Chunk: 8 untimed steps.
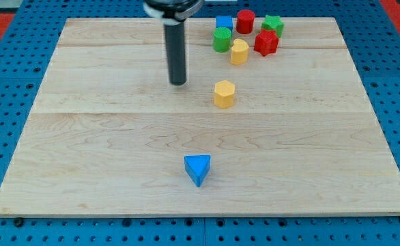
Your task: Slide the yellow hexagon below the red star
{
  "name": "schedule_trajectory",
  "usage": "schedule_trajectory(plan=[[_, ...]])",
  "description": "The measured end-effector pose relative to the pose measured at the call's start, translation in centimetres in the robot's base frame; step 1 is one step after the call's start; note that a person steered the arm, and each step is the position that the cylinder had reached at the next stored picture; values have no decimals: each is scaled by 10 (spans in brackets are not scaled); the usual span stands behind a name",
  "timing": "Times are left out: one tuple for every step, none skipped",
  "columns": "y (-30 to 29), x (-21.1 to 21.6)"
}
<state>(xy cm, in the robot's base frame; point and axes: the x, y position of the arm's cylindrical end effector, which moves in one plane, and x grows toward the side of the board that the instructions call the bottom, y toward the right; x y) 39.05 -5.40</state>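
The yellow hexagon sits alone a little above the board's middle. The red star lies at the view's top right, up and to the right of the hexagon, in a cluster of blocks. My tip rests on the board to the left of the yellow hexagon and slightly higher, with a clear gap between them. The dark rod rises from the tip toward the view's top edge.
The cluster at the top holds a second yellow block, a green block, a blue block, a red cylinder and a green star. A blue triangle lies near the bottom centre. The wooden board lies on a blue pegboard.
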Motion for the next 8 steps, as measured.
schedule_trajectory(plan=[[32,61],[55,72],[66,34],[84,0],[105,-3],[121,23],[155,18],[178,-13]])
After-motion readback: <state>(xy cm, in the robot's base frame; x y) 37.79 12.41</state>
